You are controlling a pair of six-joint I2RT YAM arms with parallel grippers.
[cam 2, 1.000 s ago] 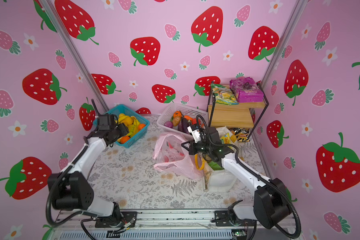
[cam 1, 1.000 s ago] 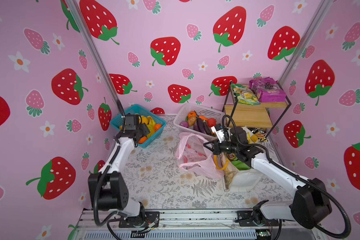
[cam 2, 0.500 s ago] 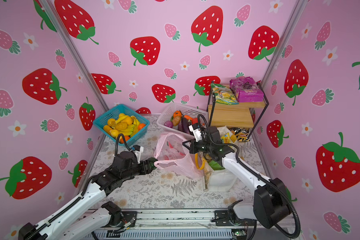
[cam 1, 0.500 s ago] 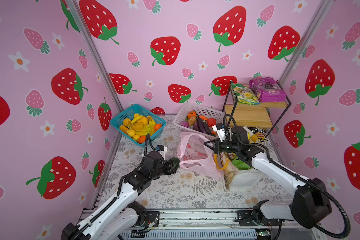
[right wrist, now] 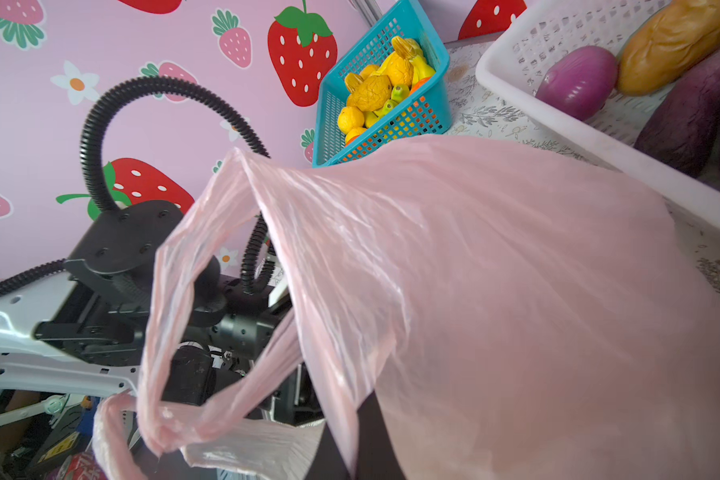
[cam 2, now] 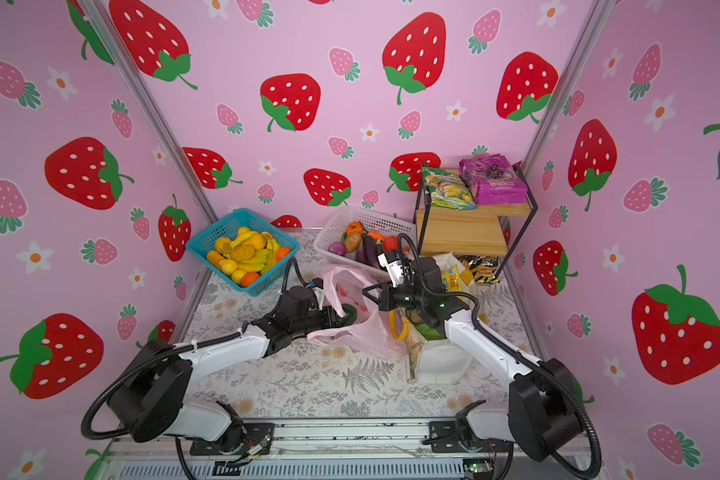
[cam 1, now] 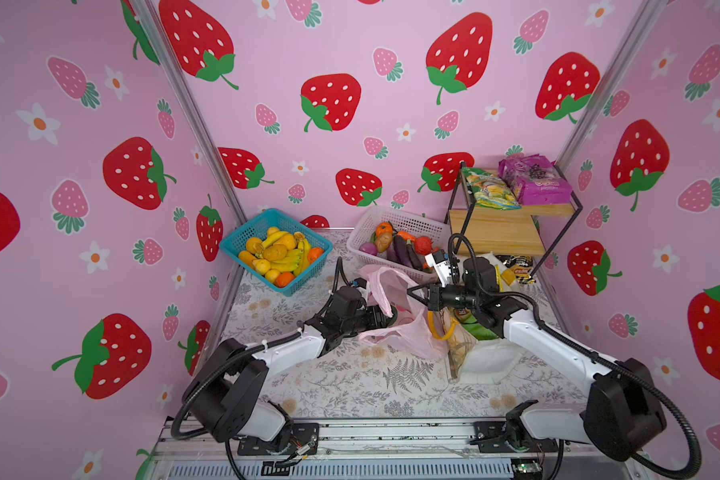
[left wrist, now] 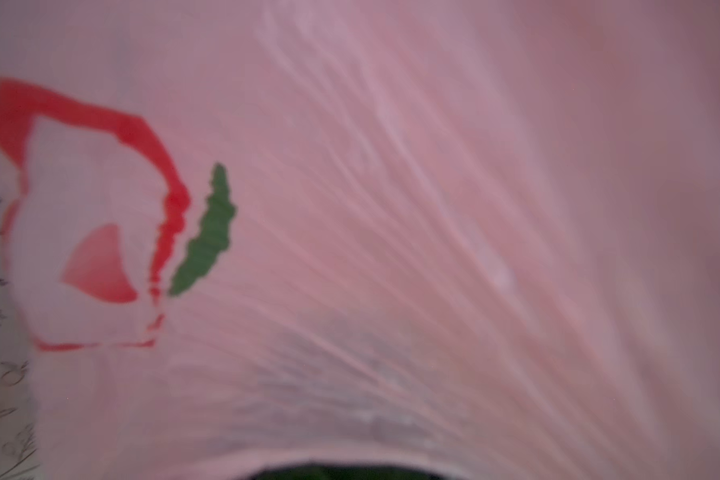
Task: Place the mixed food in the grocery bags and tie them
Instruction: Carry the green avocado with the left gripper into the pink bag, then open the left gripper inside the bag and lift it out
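Blue mesh basket (cam 1: 276, 248) at upper left of the floral table (cam 1: 350, 386), heaped with yellow and orange toy fruit.

At frame centre in both top views, just right of and below that basket, the left gripper (cam 2: 344, 316) lies low and level with its tip at the mouth of the pink carrier bag (cam 1: 408, 334). Its jaws appear clamped on a dark green toy fruit (cam 2: 351, 314), though the bag's film hides part of the fingers. The left wrist view is filled with blurred pink film and a red fruit print.

The bag sits slumped on the table at centre, one loop handle raised. Behind it, the white mesh basket (cam 1: 395, 232) holds toy vegetables.

Right of centre, the right gripper (cam 1: 417, 293) has its jaws pressed together on the bag's upper edge and holds that side up.

The white tote (cam 1: 489, 359) with yellow handles stands just right of the bag, touching it. A plain green packet (cam 1: 476, 331) lies inside and a yellow crisp packet (cam 2: 451, 279) shows at its far side.

At upper right, the shelf (cam 1: 499, 230) carries a purple packet (cam 1: 535, 183) on top, with a black-and-yellow packet (cam 1: 516, 264) beneath
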